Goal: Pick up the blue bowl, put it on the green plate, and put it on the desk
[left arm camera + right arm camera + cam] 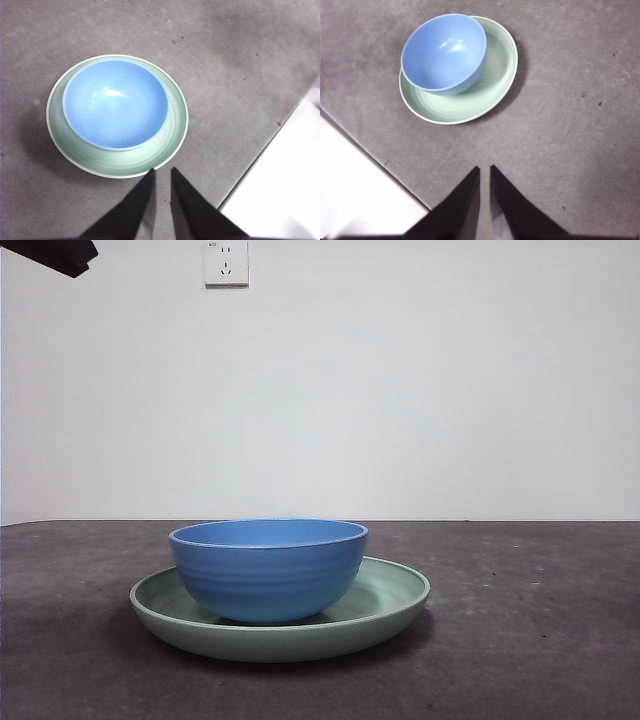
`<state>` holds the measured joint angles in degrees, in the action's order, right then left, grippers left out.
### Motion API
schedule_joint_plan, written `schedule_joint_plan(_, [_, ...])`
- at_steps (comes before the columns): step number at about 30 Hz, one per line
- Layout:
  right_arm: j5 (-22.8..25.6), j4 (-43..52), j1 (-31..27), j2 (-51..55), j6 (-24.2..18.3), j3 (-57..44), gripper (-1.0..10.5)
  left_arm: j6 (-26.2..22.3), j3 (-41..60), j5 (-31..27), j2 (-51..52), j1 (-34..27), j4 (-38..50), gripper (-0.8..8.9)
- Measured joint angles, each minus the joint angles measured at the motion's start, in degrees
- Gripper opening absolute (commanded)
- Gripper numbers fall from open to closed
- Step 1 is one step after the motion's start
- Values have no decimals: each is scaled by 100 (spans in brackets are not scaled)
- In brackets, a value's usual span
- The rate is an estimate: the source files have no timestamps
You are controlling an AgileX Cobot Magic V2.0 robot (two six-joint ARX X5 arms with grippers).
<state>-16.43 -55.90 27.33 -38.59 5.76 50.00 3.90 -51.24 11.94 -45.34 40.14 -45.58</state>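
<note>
The blue bowl (115, 104) sits in the green plate (172, 135) on the bench (235, 60), just ahead of my left claw (162, 172). My right claw (485, 170) hangs farther off, so I judge the left nearer. Both claws are pressed nearly together, holding nothing.

The blue bowl (268, 570) sits upright on the green plate (385, 612), off-centre, leaving a broader bare band of plate on one side. Around the plate the desk (540, 640) lies open on every side; above the bowl, open air.
</note>
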Motion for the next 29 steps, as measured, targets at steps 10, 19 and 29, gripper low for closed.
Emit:
schedule_joint_plan(10, [0,0,0,0,0,0,27,0,0,4,-2,-48,9,42])
schedule_joint_plan(19, [0,0,0,0,0,0,27,0,1152,4,306,-1661,1388,42])
schedule_joint_plan(29, [-2,0,0,0,0,0,27,7,4299,-11,2509,-3733,3650,42])
